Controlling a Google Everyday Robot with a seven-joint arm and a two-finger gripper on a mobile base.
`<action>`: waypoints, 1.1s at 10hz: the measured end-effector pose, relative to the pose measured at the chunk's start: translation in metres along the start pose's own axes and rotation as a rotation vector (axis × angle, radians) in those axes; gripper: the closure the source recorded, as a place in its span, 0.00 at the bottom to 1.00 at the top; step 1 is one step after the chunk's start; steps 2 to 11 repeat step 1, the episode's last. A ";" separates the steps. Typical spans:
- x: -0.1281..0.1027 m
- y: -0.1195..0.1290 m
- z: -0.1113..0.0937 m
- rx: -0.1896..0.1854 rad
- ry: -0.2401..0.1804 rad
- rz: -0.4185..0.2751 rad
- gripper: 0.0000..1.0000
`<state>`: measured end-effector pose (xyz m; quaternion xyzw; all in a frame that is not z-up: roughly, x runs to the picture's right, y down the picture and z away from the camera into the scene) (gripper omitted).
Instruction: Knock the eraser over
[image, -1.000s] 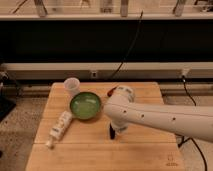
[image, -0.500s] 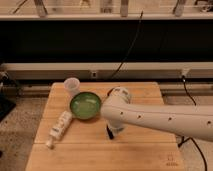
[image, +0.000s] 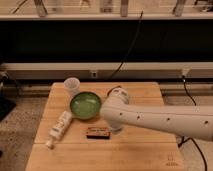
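Though flat, eraser (image: 98, 132) beside gripper (image: 116, 129).

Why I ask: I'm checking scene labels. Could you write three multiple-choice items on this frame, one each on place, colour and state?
1. The eraser lies: A in the bowl; B on the floor; C on the table, just left of the gripper.
2. The bowl is: A green; B red; C blue.
3. The white bottle is: A upright; B lying on its side; C in the bowl.
Answers: C, it rests on wood beside the arm's tip; A, plainly green; B, its length lies along the tabletop.
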<state>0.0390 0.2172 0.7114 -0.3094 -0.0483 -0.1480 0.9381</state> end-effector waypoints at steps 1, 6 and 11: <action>-0.003 -0.003 0.001 0.004 -0.002 -0.007 0.99; -0.003 -0.003 0.001 0.004 -0.002 -0.007 0.99; -0.003 -0.003 0.001 0.004 -0.002 -0.007 0.99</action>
